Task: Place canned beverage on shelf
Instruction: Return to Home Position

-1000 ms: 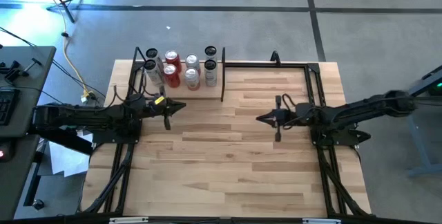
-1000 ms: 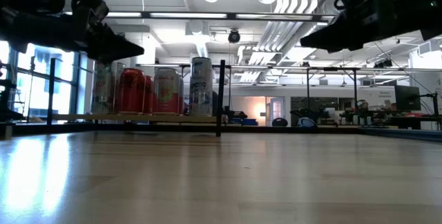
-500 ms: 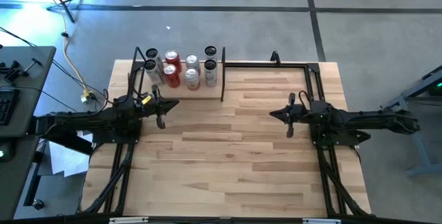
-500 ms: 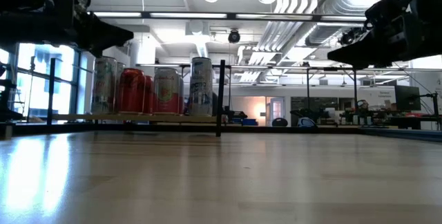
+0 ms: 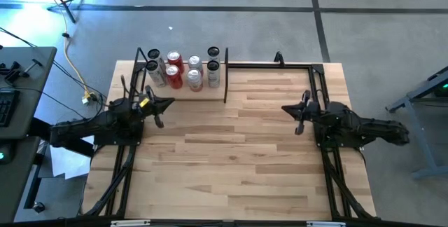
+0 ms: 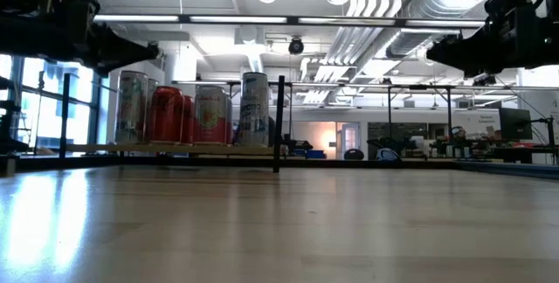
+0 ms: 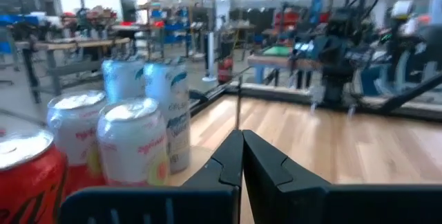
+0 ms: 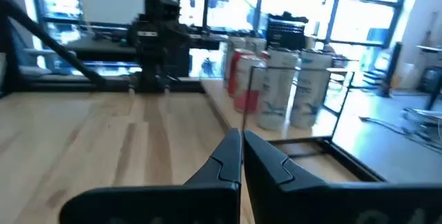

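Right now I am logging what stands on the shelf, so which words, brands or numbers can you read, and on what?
No text can be read with certainty.
Red can: black script, cut off by the picture's edge, not legible.
Pink-white cans: pink lettering, too blurred to read.
White-blue cans: blue marks, too blurred to read.
From above, the can tops and parts of their sides show, too small for any print.
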Robot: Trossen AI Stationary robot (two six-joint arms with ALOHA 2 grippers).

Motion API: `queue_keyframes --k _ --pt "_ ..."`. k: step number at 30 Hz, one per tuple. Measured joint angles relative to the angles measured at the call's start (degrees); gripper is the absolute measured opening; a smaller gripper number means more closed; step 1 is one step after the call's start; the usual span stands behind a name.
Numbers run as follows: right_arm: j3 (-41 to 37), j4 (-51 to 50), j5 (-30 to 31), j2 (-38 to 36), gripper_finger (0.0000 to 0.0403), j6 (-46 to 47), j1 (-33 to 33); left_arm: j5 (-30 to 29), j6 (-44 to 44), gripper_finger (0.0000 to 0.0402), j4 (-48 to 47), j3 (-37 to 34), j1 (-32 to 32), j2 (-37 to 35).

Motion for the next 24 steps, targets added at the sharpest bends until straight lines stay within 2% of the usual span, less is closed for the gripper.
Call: queue_keyframes --k 3,14,20,24 --pt "-0.02 0.04 0.38 0.60 0.0000 1.53 -0.85 -0.63 0.71 0.0001 -0.65 -0.11 0.06 0.54" --pt "-0.02 0.06 0.39 0.66 0.0000 3.07 -0.86 9.13 -1.80 0.0001 -2.28 -0.11 0.04 1.34" --pt "-0.04 0.07 0.31 0.76 0.0000 17.70 -0.86 9.13 -0.92 0.0003 -2.39 -0.11 0.02 1.94" --pt "-0.04 0.08 0.28 0.78 0.0000 18.77 -0.86 9.13 -0.94 0.0005 -2.38 -0.11 0.02 1.92"
